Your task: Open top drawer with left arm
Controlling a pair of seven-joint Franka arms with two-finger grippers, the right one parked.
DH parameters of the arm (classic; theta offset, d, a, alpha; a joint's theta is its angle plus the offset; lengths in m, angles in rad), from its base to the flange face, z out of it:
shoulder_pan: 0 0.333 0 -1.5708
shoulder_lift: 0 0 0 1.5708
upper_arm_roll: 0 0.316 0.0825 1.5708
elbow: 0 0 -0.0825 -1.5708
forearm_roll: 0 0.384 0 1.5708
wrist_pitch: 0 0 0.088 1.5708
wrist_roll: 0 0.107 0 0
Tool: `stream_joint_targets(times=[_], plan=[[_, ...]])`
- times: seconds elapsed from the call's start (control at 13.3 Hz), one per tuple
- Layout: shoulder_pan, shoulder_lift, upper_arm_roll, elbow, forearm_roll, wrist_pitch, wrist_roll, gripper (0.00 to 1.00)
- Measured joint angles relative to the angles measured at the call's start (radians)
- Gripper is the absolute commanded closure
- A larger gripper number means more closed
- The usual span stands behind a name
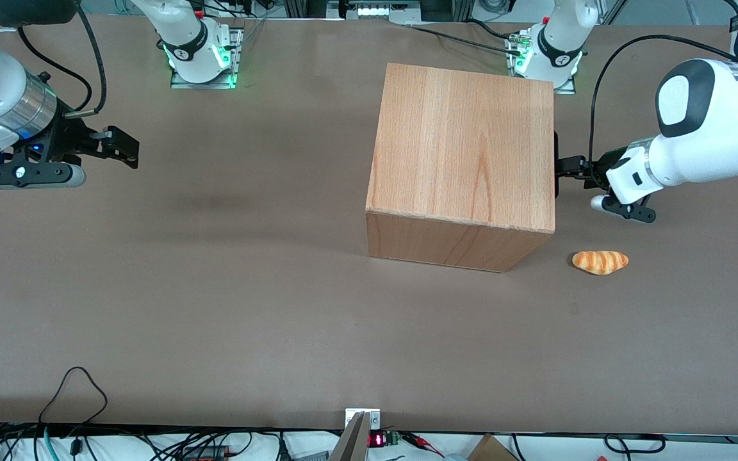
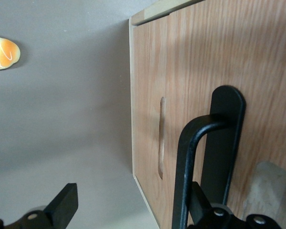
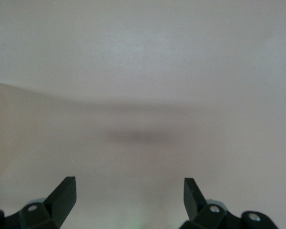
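Front view
Cabinet: a light-wood cube cabinet (image 1: 465, 144) stands on the brown table (image 1: 215, 307); its drawer face is turned toward the working arm's end of the table, so the fronts hardly show here.
Left arm: the left arm (image 1: 705, 128) reaches in level from that end, its forearm pointing at the drawer face.
Gripper: the gripper (image 1: 567, 168) is right against the upper part of that face, just in front of the cabinet.
Handle: a thin black strip, the handle (image 1: 556, 163), shows at the cabinet's edge, touching the gripper's tip.
Bread roll: an orange bread roll (image 1: 600, 262) lies on the table, nearer the camera than the gripper and apart from the cabinet.

Left wrist view
Top drawer: the top drawer (image 2: 257, 62) fills the space ahead of the gripper; its flat wood front looks flush with the cabinet, closed.
Handle: the slim black bar handle (image 2: 200, 162) runs lengthwise along the front panel, standing off it on a flat black mount.
Fingers: one finger (image 2: 202, 202) lies against the bar, the other finger (image 2: 62, 205) is far off over bare table; the gripper is spread wide and clasps nothing.
Slot: a narrow cut-out slot (image 2: 161, 138) in the wood lies between the fingers, parallel to the bar.
Bread roll: the roll (image 2: 2, 52) is on the table, well apart from the drawer front.

Right wrist view
Table: almost only brown table surface; just a thin sliver of the cabinet shows at the left edge.
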Motion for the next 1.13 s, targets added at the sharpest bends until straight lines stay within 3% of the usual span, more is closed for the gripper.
stream_joint_targets(times=[0.53, 1.13], plan=[[0.027, -0.001, 0.009, 0.000, 0.119, 0.000, -0.002, 0.00], [0.113, -0.006, 0.011, 0.001, 0.192, -0.001, -0.002, 0.00]])
